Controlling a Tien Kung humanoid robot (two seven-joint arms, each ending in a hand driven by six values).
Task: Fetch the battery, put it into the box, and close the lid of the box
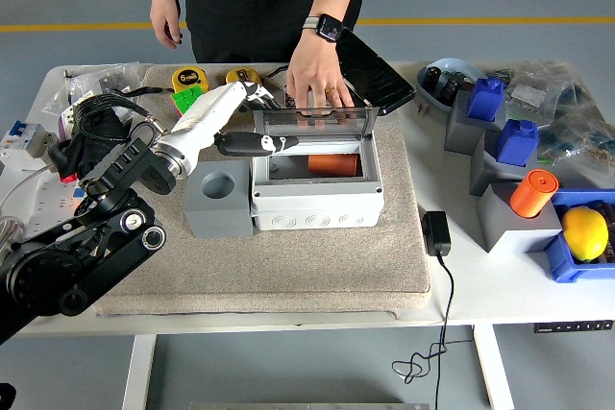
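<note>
You are working with the left hand alone; the right arm is not in the picture. The white forearm is reaching in from the left toward the clear hinged lid of the white plastic junction box, and its fingers are sitting just behind the lid's left end. From this view you can tell that the hand is open, but not whether those fingers are touching the lid yet.

The orange cylindrical battery is already lying inside the box, toward its back wall, so closing the lid is what looks to be left.

The main risk is the person's hand, which is resting on or just behind the upright lid from the far side. If you are swinging the lid down while that hand is there, you may be pinching fingers or fighting its hold.

The hand's black thumb is reaching over the box's left rim, and it looks as if it could jam the lid short of closing.

The grey block with a round hole is touching the box's left wall, so a sideways push may be shoving both across the beige mat.
</note>
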